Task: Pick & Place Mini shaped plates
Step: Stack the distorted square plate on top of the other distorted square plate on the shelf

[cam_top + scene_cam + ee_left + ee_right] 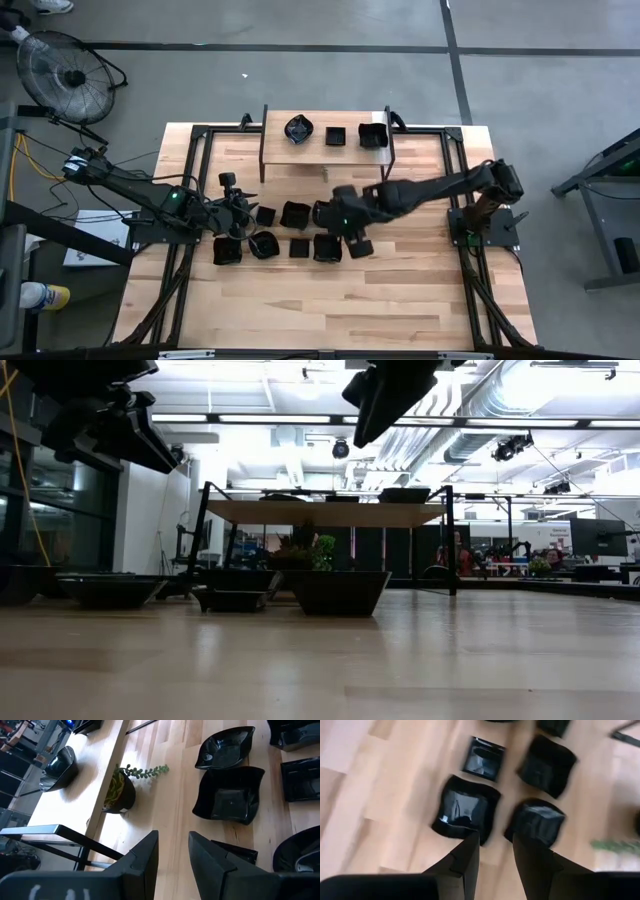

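Observation:
Several glossy black mini plates [295,214] lie in a cluster in the middle of the table, resting on their bases; three more [335,136] sit on the raised shelf at the far side. My left gripper [238,205] hovers open over the cluster's left end. In its wrist view, its fingers [173,851] stand above bare wood beside a wavy square plate [229,795]. My right gripper [345,228] hovers open over the cluster's right end. Its fingertips [495,842] are above the gap between a square plate [466,812] and a rounded one [536,822]. The low view shows plates [337,590] on the table and both arms above them.
A small potted plant [119,792] stands on the table beyond the cluster, near the raised shelf. The wooden shelf [325,150] on dark legs spans the far middle. Bare wood stretches toward the near edge [330,310]. A fan [60,70] stands off the table.

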You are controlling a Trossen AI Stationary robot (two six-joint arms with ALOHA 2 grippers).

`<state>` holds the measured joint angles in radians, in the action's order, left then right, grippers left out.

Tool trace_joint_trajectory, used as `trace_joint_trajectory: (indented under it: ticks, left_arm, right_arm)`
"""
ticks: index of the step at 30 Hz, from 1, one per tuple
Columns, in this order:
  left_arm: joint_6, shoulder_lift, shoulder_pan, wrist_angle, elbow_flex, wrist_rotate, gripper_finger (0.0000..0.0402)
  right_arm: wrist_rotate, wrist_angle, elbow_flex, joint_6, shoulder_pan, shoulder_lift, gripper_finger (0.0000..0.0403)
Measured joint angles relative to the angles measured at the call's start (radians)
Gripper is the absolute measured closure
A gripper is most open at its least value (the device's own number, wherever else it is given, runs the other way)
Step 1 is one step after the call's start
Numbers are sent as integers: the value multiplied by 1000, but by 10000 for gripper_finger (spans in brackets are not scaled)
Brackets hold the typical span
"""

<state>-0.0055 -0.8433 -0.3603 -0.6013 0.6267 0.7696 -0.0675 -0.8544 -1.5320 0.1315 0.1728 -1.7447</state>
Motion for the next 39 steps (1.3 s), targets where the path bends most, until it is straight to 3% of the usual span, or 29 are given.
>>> trace_joint_trajectory:
  ticks: [10,16,21,24,39]
  left_arm:
    - [-5,0,0,4,0,0,299]
    - [-11,0,0,7,0,0,299]
    - [-16,0,0,8,0,1,299]
    - [-18,0,0,8,0,2,299]
    - [-23,-4,0,9,0,7,299]
  right_arm:
    - [-176,288,178,-73,167,0,288]
    - [-237,470,267,-83,208,0,288]
    - [-350,710,364,-85,230,0,288]
    - [-354,823,425,-48,242,0,288]
    - [-454,942,547,-95,288,0,288]
